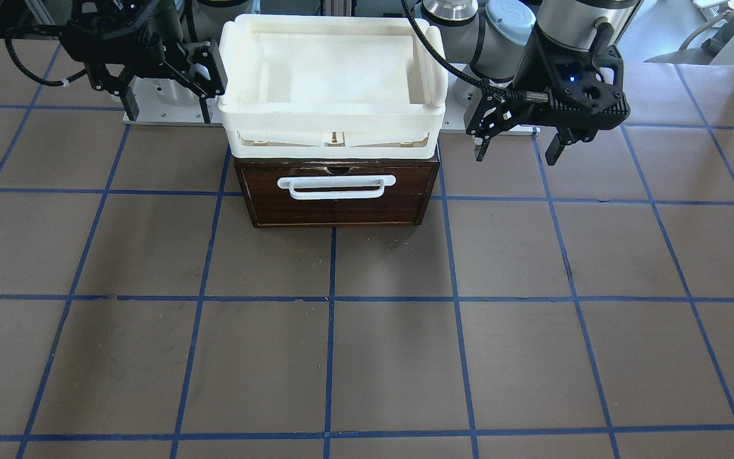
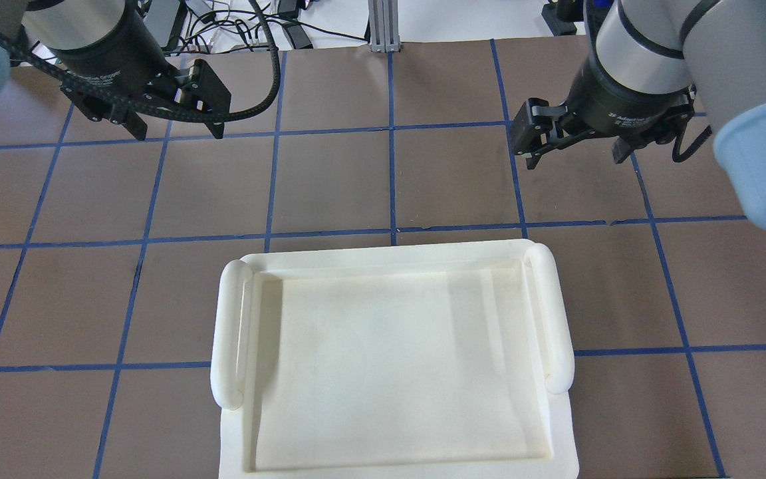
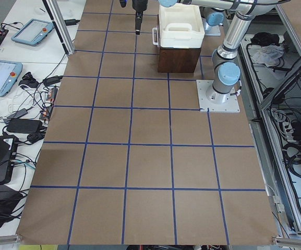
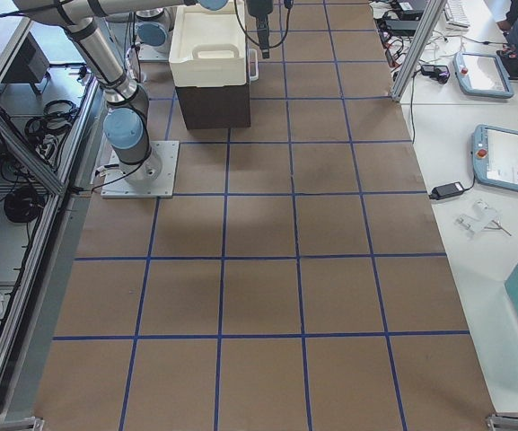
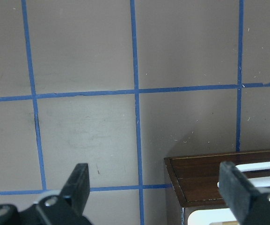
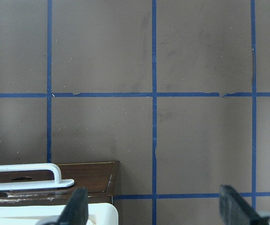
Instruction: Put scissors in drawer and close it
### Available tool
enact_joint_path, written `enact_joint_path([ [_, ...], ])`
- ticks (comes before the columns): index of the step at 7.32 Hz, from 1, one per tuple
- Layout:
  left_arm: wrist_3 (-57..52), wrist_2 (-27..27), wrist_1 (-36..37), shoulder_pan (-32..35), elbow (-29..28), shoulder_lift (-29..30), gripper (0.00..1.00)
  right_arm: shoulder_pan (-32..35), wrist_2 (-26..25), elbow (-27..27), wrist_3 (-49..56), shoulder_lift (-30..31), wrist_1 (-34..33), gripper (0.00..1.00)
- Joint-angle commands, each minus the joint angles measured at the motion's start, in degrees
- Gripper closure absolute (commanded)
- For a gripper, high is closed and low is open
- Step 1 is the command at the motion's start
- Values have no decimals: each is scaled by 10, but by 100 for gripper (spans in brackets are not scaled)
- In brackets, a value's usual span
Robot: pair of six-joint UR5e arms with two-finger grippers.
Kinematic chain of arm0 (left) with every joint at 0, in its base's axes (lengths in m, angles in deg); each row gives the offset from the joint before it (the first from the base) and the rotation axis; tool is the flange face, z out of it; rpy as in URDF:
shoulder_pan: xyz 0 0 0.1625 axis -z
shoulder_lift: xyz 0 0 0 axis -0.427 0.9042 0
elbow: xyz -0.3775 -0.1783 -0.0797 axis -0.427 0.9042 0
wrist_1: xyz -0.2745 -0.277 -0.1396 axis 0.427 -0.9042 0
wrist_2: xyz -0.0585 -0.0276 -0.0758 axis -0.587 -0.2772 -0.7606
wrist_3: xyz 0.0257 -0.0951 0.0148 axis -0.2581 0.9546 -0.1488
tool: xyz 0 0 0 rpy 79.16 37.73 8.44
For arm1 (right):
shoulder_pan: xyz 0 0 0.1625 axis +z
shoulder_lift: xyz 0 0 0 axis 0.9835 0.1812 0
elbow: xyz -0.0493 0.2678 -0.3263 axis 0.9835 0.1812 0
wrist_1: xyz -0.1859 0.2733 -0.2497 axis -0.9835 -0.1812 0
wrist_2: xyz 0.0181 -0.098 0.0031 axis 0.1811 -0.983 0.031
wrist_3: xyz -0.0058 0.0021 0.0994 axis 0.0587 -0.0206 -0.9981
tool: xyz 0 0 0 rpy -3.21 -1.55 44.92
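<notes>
The shallow drawer with a dark brown wooden front and a long white bar handle sits pushed in flush beneath a white plastic tray on the brown, blue-gridded desk. The left hand hangs above the desk beside the drawer on the robot's left, fingers spread and holding nothing. The right hand hangs on the drawer's other side, close to the tray's rim, also spread and holding nothing.

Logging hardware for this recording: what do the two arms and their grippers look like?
Both arms are silver-grey tubes with pale blue joint caps. The left gripper and right gripper are black, with two slim fingers and white lettering on the collar. A black ribbed cable loops by the left one.
</notes>
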Motion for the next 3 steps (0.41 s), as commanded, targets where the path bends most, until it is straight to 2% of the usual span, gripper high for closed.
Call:
enact_joint_path([
  [1,0,1,-1,0,2,-2,0,0,0,0,0,0,0,0],
  [3,0,1,1,1,2,0,0,0,1,0,-1,0,0,0],
])
